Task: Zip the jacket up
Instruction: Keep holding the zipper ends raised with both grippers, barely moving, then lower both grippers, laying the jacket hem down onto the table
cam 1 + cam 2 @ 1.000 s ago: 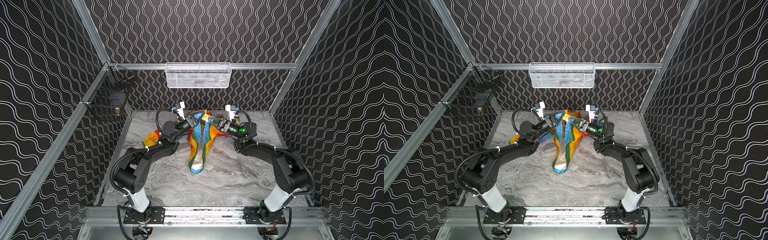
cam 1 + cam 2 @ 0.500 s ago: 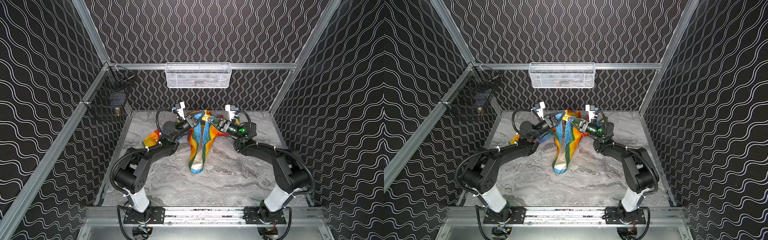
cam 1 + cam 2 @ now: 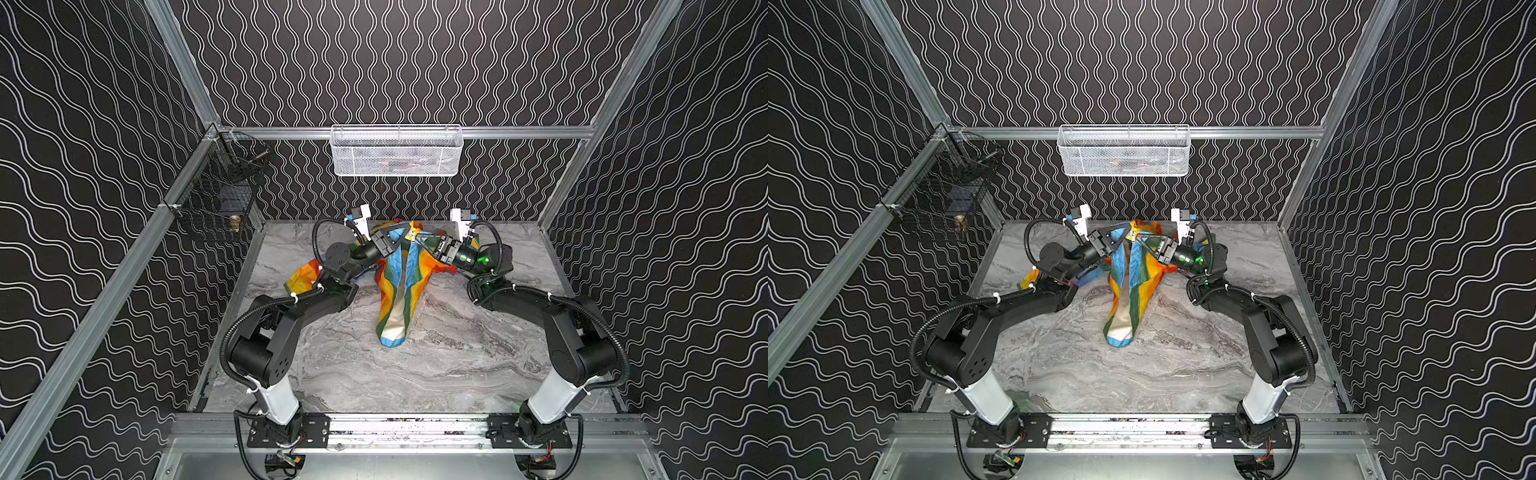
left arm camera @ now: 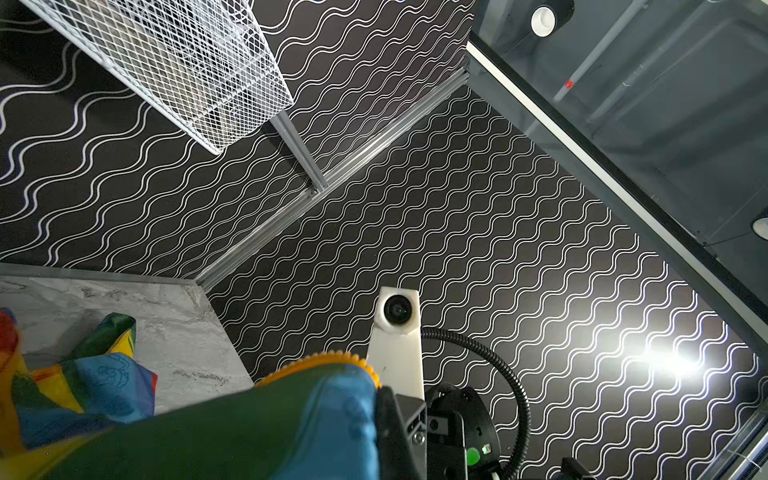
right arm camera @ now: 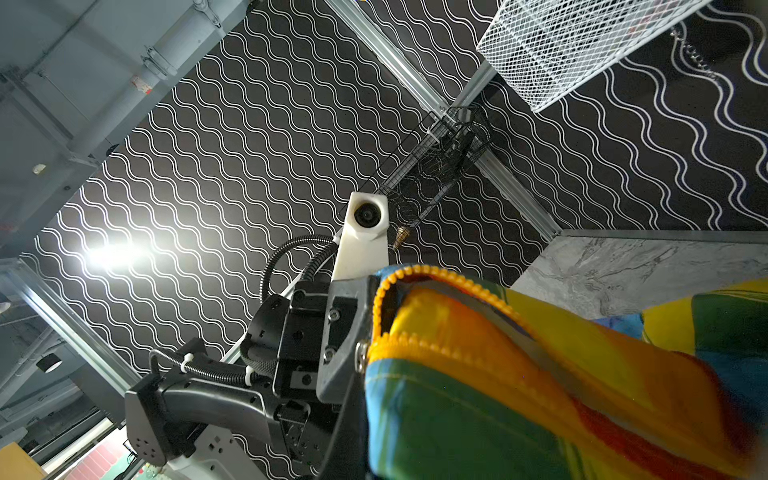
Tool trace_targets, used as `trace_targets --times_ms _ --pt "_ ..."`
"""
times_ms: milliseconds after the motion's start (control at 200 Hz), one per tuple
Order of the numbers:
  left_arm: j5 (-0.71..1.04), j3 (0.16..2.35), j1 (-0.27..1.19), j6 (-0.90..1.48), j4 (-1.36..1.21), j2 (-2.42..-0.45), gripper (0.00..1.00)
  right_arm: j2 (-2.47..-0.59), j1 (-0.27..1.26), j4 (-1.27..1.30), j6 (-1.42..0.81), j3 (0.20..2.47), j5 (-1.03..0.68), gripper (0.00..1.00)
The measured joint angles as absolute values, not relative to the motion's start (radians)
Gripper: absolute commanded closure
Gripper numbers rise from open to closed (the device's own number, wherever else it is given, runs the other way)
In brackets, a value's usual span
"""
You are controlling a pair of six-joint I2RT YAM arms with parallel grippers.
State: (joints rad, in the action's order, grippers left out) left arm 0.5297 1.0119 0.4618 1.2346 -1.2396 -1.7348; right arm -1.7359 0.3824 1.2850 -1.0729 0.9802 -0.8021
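Note:
The jacket (image 3: 399,299) (image 3: 1127,299), shiny with rainbow stripes, hangs in a narrow cone at the far middle of the table, its lower end resting on the marble. My left gripper (image 3: 400,237) (image 3: 1122,235) and right gripper (image 3: 416,240) (image 3: 1138,238) meet nose to nose at its top, each shut on the raised fabric. The orange zipper teeth (image 4: 332,357) (image 5: 415,272) curve over the pinched edge in both wrist views. Green and blue cloth (image 4: 249,424) hides my left jaws. One sleeve (image 3: 305,276) lies on the table under the left arm.
A white wire basket (image 3: 397,151) hangs on the back wall above the grippers. A black wire basket (image 3: 216,203) is fixed at the left rear corner. The grey marble table (image 3: 457,353) stretches toward the front rail between the two arm bases.

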Motion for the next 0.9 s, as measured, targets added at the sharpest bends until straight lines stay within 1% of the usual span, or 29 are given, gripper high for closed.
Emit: trace_targets --times_ms 540,901 --pt "0.548 0.995 0.461 1.223 -1.191 -1.697 1.0 -1.724 0.376 1.25 -1.061 0.981 -0.805 1.0" --pt "0.566 0.994 0.461 1.184 -1.129 -1.671 1.0 -1.708 0.368 1.219 -1.061 0.981 -0.837 1.0"
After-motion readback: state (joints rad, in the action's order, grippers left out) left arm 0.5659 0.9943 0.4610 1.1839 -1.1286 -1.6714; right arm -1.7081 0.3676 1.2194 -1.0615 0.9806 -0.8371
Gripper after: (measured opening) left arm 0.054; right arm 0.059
